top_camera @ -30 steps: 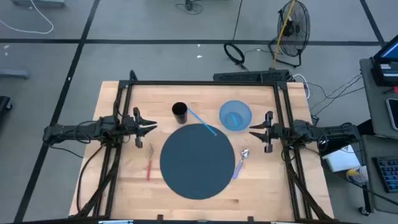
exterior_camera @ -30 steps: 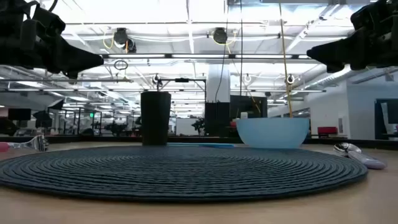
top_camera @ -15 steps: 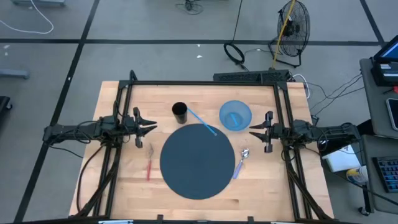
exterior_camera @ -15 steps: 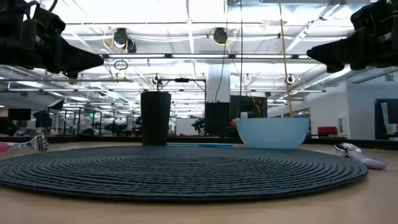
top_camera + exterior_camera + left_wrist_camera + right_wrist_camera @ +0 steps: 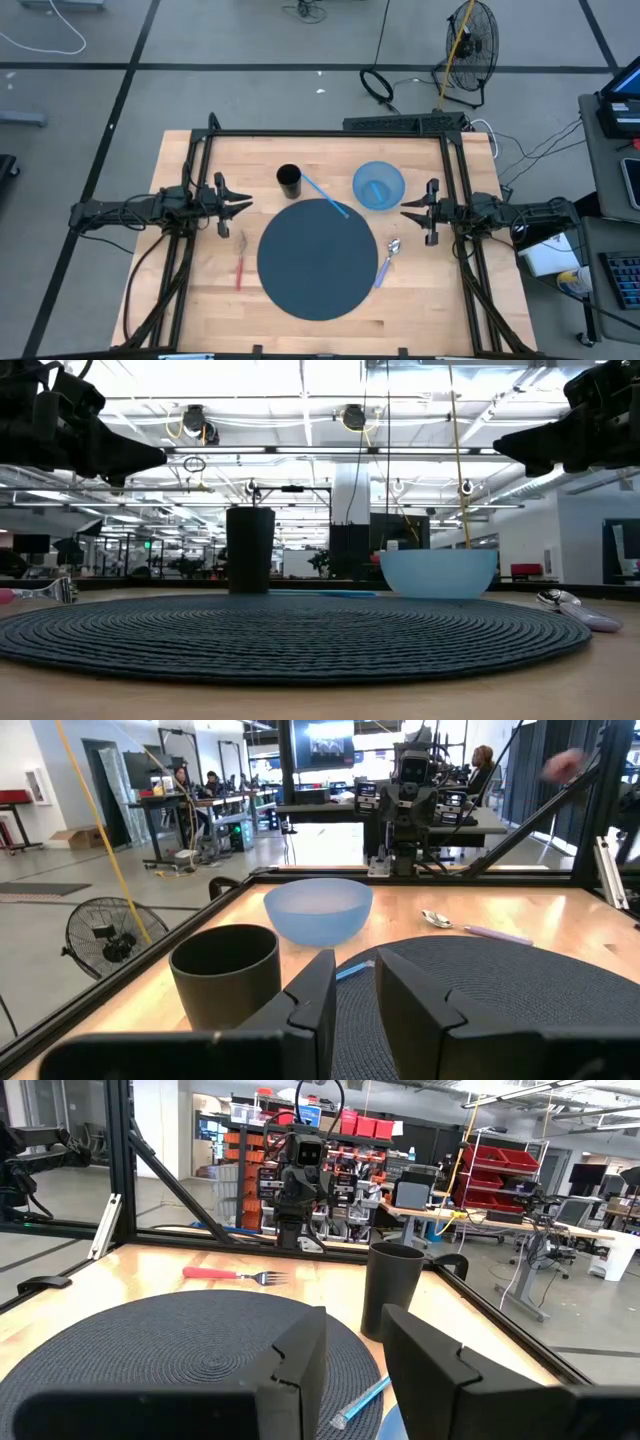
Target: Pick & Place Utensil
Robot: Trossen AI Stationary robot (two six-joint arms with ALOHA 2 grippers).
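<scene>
A fork with a red handle point(image 5: 240, 263) lies flat on the wood left of the round dark placemat point(image 5: 318, 257); it also shows in the right wrist view point(image 5: 225, 1275). A spoon with a lavender handle point(image 5: 387, 260) lies at the mat's right edge point(image 5: 437, 918). A thin blue utensil point(image 5: 323, 196) lies slanted from beside the black cup point(image 5: 289, 180) onto the mat's far edge. My left gripper point(image 5: 240, 207) hovers open above the table left of the mat. My right gripper point(image 5: 405, 212) hovers open to the mat's right, near the blue bowl point(image 5: 378, 186).
The black cup point(image 5: 225, 975) and the blue bowl point(image 5: 318, 910) stand at the mat's far side. A black frame point(image 5: 325, 134) runs along the table's far edge and down both sides. Bare wood lies near the front edge point(image 5: 320, 335).
</scene>
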